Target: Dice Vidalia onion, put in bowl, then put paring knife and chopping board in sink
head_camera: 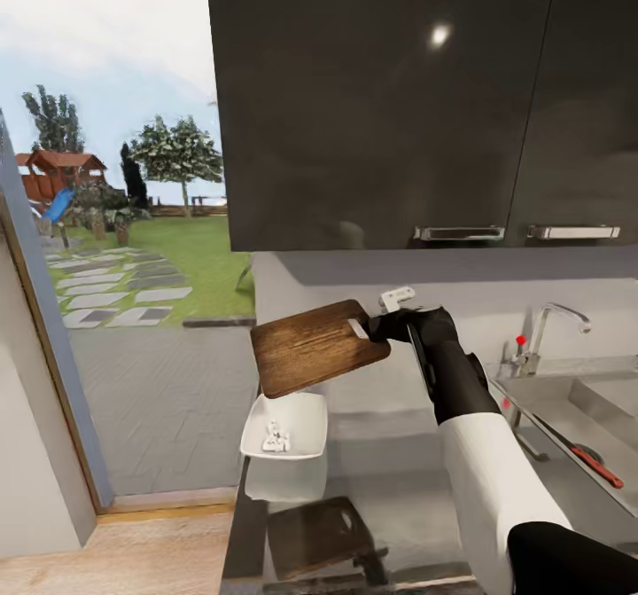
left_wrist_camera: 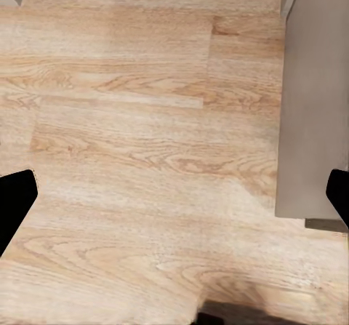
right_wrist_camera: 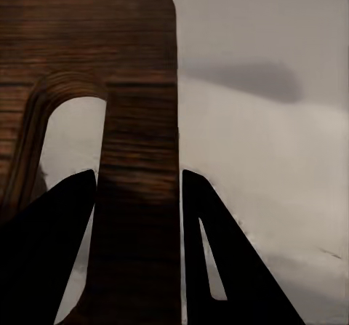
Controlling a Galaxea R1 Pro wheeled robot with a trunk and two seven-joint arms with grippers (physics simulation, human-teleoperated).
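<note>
Dark wall cupboards (head_camera: 390,98) hang right above the right hand (head_camera: 377,327), close over it; a big window (head_camera: 115,223) with a garden is out past the board; the right hand is up in the air over the bench (head_camera: 390,489), pinching the handle end of the chopping board (head_camera: 315,347), which sticks out flat and a bit tilted; the bowl (head_camera: 285,426) with white bits sits below the board; the sink (head_camera: 567,409) with its tap (head_camera: 549,329) is on the arm's other side, and the paring knife (head_camera: 589,462) lies in it; the arm reaches forward, nearly straight; the left hand (left_wrist_camera: 174,194) points down at the wood floor (left_wrist_camera: 131,121), fingers spread wide, holding nothing.
</note>
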